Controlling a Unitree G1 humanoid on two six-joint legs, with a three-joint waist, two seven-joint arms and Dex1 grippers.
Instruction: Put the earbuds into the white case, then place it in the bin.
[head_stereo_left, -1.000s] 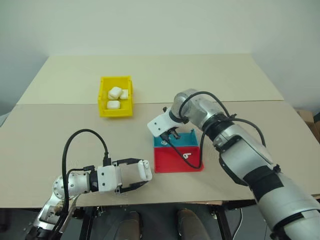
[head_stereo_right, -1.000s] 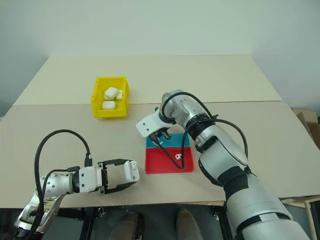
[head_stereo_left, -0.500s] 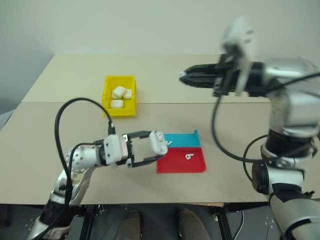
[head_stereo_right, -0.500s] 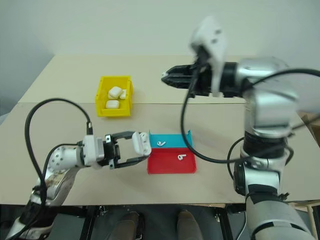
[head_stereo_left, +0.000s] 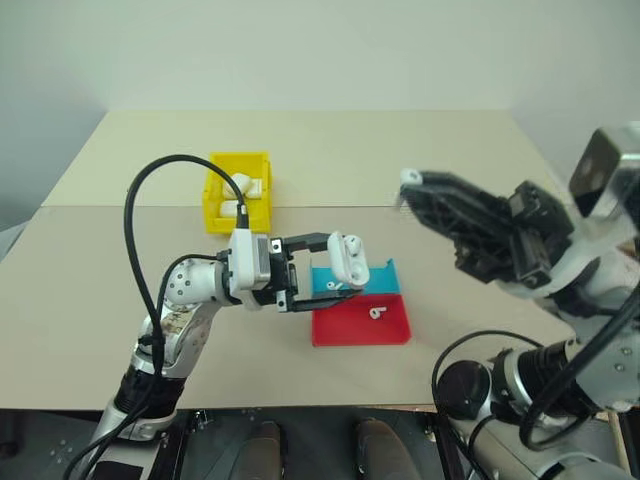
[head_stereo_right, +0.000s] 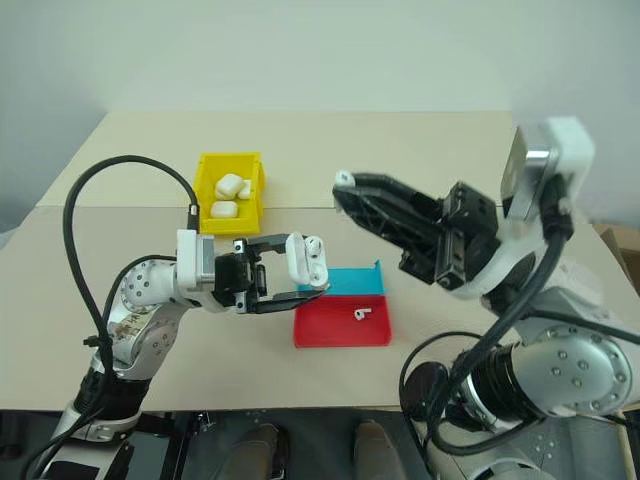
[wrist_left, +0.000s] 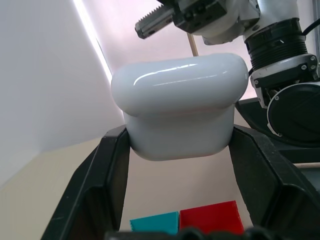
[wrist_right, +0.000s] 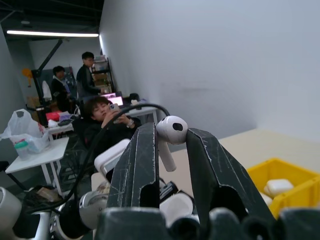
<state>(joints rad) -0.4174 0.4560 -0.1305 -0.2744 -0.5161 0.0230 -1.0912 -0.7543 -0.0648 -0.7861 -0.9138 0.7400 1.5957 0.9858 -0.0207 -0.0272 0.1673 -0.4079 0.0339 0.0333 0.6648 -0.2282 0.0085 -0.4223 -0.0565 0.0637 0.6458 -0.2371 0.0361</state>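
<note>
My left gripper (head_stereo_left: 340, 266) is shut on the white case (head_stereo_left: 347, 255), holding it in the air just above the left end of the red-and-blue tray (head_stereo_left: 392, 330). The left wrist view has the case (wrist_left: 177, 100) clamped between both black fingers. My right gripper (head_stereo_left: 409, 183) is raised near the camera, pointing left, and is shut on one of the earbuds (wrist_right: 173, 127), which sits at its fingertips. Another earbud (head_stereo_left: 377, 312) lies in the tray's red half. The yellow bin (head_stereo_left: 214, 195) stands at the back left of the table with white cases inside.
The tan table (head_stereo_left: 450, 150) has a seam across its middle. My left arm's black cable (head_stereo_left: 140, 250) loops above the table in front of the bin. Several people (wrist_right: 100, 117) are at desks in the room behind.
My left gripper carried the case up and to the right, to above the tray's left end. My right gripper left the tray, swung up and back toward the camera, and turned over.
</note>
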